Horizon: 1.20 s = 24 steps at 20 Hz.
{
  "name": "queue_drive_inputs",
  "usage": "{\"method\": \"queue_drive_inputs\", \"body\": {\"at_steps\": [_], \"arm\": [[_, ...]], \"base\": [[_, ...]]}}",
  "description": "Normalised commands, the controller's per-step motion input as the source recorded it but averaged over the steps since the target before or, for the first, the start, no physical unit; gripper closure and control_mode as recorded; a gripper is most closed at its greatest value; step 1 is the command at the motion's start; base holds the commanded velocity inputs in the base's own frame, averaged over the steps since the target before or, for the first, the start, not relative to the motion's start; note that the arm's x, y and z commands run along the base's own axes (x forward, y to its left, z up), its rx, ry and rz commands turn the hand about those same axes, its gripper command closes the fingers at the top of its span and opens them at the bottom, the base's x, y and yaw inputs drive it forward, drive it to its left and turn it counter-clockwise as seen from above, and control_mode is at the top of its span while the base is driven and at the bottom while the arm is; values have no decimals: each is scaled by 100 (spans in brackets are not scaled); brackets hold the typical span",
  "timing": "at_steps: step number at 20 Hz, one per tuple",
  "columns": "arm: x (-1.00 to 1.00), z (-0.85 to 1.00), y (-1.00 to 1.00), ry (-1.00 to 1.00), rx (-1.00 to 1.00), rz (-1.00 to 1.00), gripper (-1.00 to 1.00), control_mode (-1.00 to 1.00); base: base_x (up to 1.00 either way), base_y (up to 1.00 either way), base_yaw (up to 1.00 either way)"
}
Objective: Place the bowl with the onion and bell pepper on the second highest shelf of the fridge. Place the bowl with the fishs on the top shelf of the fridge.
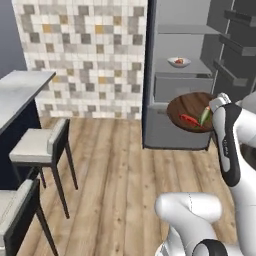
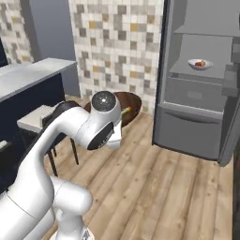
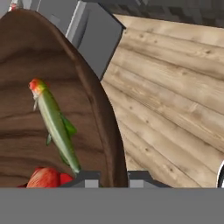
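While the open grey fridge (image 1: 175,120) stands ahead, I see my gripper (image 3: 113,177) clamped tight on the rim of the round dark wooden bowl (image 1: 187,107), carried in mid-air before the drawer. Inside lie a slender green fish (image 3: 54,124) and a red fish (image 1: 189,119). A small white bowl (image 1: 178,62) holding something red sits on a grey shelf (image 1: 165,68) above.

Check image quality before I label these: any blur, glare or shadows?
Left base view: soft and slightly blurry, flat light, no glare on the wooden bowl. Right base view: same softness; fridge interior evenly grey. Hand view: green fish fairly sharp, floor planks crisp, no strong shadows.
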Motion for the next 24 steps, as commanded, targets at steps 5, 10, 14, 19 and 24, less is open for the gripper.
{"method": "queue_drive_inputs", "body": {"at_steps": [5,10,14,19,24], "arm": [[0,0,0,0,0,0,100,100],[0,0,0,0,0,0,100,100],[0,0,0,0,0,0,100,100],[0,0,0,0,0,0,100,100],[0,0,0,0,0,0,100,100]], "base": [[100,-14,-28],[100,-6,-28],[100,0,-20],[100,0,-17],[100,0,-13]]}}
